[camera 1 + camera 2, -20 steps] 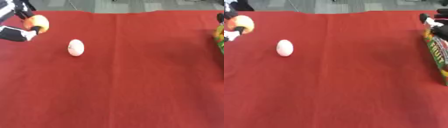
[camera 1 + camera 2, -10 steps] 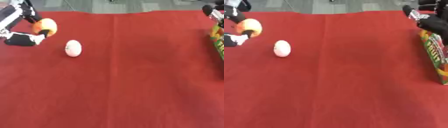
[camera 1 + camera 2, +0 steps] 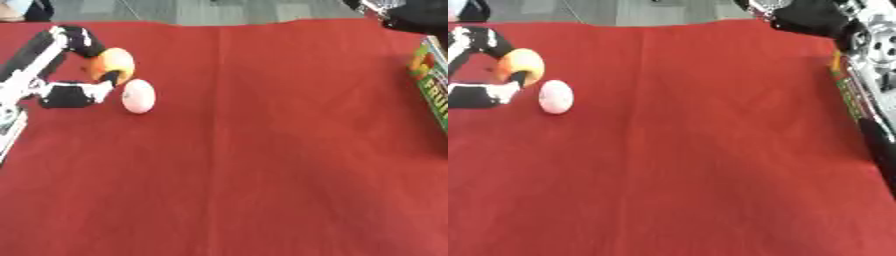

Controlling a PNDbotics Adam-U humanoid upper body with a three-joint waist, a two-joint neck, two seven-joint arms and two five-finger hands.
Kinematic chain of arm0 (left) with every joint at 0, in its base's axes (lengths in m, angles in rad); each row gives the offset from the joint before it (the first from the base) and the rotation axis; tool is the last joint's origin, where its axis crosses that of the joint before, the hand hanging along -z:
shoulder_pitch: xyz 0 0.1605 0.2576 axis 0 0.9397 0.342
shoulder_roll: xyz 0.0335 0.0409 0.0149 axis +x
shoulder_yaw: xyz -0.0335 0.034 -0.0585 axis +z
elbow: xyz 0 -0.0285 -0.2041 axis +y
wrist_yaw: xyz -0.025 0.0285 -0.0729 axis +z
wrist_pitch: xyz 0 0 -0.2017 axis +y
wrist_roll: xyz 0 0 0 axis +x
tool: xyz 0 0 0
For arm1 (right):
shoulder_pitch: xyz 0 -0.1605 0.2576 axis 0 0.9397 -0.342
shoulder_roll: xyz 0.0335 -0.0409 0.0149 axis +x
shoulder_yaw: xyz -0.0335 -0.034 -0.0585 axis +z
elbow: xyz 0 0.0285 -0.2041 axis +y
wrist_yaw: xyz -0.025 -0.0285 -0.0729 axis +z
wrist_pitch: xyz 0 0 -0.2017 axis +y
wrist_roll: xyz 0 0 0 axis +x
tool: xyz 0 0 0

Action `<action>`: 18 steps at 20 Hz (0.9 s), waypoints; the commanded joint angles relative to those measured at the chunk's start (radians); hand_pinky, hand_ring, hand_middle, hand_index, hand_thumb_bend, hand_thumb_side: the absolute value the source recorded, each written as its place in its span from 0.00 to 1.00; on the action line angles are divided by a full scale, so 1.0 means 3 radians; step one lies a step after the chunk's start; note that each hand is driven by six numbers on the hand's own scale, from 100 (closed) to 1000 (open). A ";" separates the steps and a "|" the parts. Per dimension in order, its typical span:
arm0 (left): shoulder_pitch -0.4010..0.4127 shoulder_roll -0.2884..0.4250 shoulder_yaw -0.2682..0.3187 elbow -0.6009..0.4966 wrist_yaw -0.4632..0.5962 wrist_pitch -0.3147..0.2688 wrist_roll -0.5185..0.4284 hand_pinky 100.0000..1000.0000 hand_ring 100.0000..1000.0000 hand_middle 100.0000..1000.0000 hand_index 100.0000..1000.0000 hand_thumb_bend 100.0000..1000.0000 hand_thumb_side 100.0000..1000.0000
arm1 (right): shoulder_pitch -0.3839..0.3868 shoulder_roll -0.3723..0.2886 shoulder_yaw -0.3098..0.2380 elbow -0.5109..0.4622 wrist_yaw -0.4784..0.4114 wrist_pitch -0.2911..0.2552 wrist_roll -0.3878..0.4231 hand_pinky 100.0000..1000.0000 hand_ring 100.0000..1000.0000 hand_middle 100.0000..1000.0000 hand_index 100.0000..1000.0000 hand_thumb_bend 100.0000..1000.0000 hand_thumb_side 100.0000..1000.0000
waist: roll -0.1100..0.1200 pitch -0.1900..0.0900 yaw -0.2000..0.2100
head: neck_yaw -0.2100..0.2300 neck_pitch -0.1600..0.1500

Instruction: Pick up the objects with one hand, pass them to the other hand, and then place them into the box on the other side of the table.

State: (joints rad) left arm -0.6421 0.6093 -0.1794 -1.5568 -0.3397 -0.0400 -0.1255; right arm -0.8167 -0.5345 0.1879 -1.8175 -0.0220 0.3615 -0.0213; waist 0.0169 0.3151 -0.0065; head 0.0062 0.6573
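You could read only one piece of lettering: large white capitals that looked like "FRUI", cut off by the frame edge, ran along the side of the green box [image 3: 434, 85] at the table's right edge, and no other text, number or sign was legible.

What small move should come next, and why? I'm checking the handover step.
Probably carry the orange ball toward the table's middle: the left hand already holds it above the red cloth, while the right hand moves in from the far right above the box.
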 commanded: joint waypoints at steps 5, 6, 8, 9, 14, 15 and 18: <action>-0.0012 -0.0189 -0.0024 -0.0061 -0.0101 -0.0109 0.0135 0.67 0.65 0.53 0.45 0.06 0.05 | -0.0233 0.0224 0.0180 -0.0107 0.0347 0.0075 0.0312 0.77 0.78 0.70 0.76 0.50 0.18 | -0.0069 -0.0343 -0.0009 | -0.0027 0.0013; -0.0015 -0.0228 -0.0029 -0.0057 -0.0104 -0.0125 0.0162 0.67 0.65 0.53 0.45 0.06 0.05 | -0.0252 0.0264 0.0209 -0.0112 0.0374 0.0078 0.0340 0.77 0.78 0.70 0.76 0.50 0.18 | -0.0073 -0.0343 -0.0007 | -0.0030 0.0012; -0.0018 -0.0295 -0.0037 -0.0045 -0.0098 -0.0155 0.0206 0.67 0.64 0.53 0.45 0.05 0.06 | -0.0281 0.0327 0.0263 -0.0114 0.0427 0.0080 0.0392 0.77 0.78 0.70 0.76 0.50 0.18 | -0.0080 -0.0342 -0.0004 | -0.0035 0.0012; -0.0016 -0.0334 -0.0038 -0.0041 -0.0080 -0.0170 0.0226 0.67 0.64 0.53 0.45 0.05 0.06 | -0.0293 0.0360 0.0289 -0.0108 0.0451 0.0080 0.0418 0.77 0.78 0.70 0.76 0.50 0.18 | -0.0084 -0.0342 -0.0002 | -0.0036 0.0012; 0.0017 -0.0457 -0.0034 -0.0009 -0.0014 -0.0235 0.0300 0.67 0.64 0.53 0.45 0.04 0.07 | -0.0327 0.0452 0.0380 -0.0071 0.0569 0.0068 0.0540 0.77 0.78 0.71 0.76 0.51 0.18 | -0.0101 -0.0340 0.0005 | -0.0032 0.0007; 0.0024 -0.0472 -0.0033 0.0002 -0.0021 -0.0247 0.0313 0.67 0.64 0.53 0.45 0.04 0.07 | -0.0331 0.0461 0.0396 -0.0066 0.0589 0.0069 0.0566 0.77 0.78 0.71 0.76 0.52 0.18 | -0.0104 -0.0339 0.0005 | -0.0030 0.0006; 0.0032 -0.0524 -0.0045 0.0036 -0.0032 -0.0285 0.0332 0.67 0.64 0.53 0.45 0.04 0.07 | -0.0340 0.0496 0.0445 -0.0046 0.0625 0.0098 0.0637 0.77 0.78 0.71 0.76 0.52 0.19 | -0.0106 -0.0336 0.0006 | -0.0028 0.0002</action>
State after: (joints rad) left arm -0.6230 0.4455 -0.1954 -1.5368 -0.3531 -0.1184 -0.0312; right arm -0.8981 -0.3814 0.3218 -1.8255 0.1552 0.3902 0.1600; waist -0.0036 0.3151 -0.0056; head -0.0023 0.6579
